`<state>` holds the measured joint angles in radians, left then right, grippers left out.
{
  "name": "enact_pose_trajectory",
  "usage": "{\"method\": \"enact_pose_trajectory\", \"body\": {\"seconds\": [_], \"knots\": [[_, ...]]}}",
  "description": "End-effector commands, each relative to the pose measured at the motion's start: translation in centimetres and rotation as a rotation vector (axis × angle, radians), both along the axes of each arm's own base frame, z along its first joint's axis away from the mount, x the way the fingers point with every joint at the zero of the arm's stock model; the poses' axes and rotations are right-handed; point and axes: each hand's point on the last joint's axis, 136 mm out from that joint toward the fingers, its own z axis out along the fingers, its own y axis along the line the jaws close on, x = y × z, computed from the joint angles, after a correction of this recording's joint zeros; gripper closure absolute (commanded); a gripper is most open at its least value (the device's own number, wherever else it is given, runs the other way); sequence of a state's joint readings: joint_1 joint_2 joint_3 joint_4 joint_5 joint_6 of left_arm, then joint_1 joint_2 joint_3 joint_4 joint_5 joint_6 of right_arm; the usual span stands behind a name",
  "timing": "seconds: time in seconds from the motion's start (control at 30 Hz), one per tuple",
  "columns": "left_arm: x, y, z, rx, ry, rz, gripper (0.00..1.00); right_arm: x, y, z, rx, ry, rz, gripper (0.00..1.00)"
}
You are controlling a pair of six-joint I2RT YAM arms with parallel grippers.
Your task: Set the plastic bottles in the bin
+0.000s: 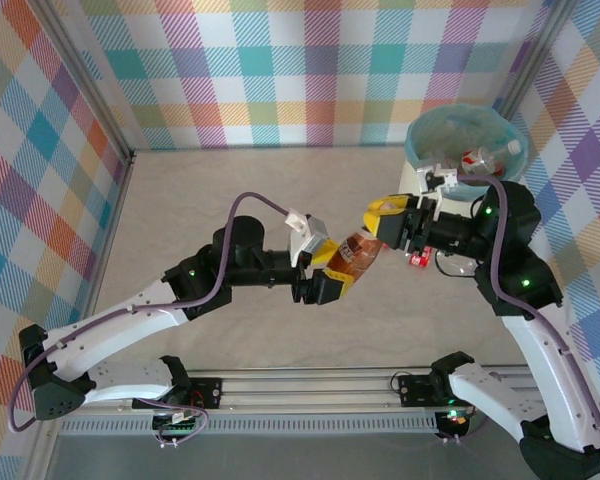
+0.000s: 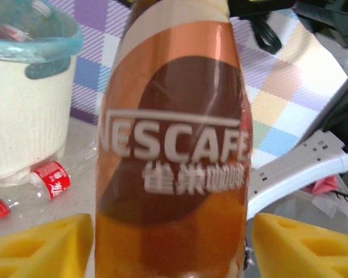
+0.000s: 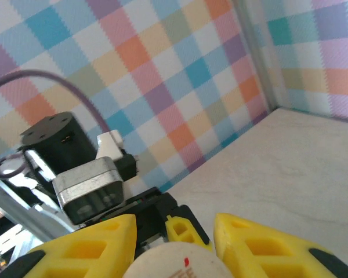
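Brown Nescafé bottle (image 1: 358, 255) is held above the table, the left gripper (image 1: 335, 268) clamped on its body; the right gripper (image 1: 380, 225) grips its cap end. Some bottles (image 1: 485, 155) lie in the bin (image 1: 412, 150). One red-labelled bottle (image 2: 49, 179) lies beside the bin, so the task is judged unfinished.

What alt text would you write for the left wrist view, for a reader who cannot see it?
A brown and orange Nescafe bottle stands upright in the middle, between the left gripper's yellow fingers. Behind, at left, a small red-labelled bottle lies on the table beside the teal-lined cream bin.
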<state>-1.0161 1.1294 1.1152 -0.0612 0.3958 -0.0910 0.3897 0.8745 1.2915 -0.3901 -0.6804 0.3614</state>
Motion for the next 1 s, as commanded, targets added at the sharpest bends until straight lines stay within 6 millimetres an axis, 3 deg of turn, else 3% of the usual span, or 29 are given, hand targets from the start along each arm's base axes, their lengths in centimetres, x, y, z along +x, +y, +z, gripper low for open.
{"method": "enact_pose_trajectory", "body": {"seconds": [0.0, 0.23, 0.43, 0.57, 0.7, 0.97], "knots": [[0.3, 1.5, 3.2, -0.078, -0.059, 0.074, 0.20, 0.8, -2.0, 2.1, -0.028, -0.055, -0.162, 0.81], [0.0, 3.7, 5.7, -0.167, -0.097, 0.131, 0.14, 4.4, -7.2, 4.5, -0.199, -0.190, -0.539, 0.84], [0.0, 4.6, 5.7, -0.166, -0.092, 0.156, 0.14, 8.8, -13.4, 7.7, -0.456, -0.417, -0.948, 0.85], [0.0, 4.8, 5.5, -0.154, -0.090, 0.169, 0.14, 11.4, -15.8, 9.2, -0.601, -0.516, -1.123, 0.85], [0.0, 4.8, 5.5, -0.151, -0.087, 0.167, 0.14, 14.9, -18.1, 8.3, -0.723, -0.478, -1.198, 0.83], [0.2, 4.8, 5.2, -0.146, -0.064, 0.176, 0.14, 19.8, -22.3, 3.1, -0.769, -0.292, -1.244, 0.80]]}}
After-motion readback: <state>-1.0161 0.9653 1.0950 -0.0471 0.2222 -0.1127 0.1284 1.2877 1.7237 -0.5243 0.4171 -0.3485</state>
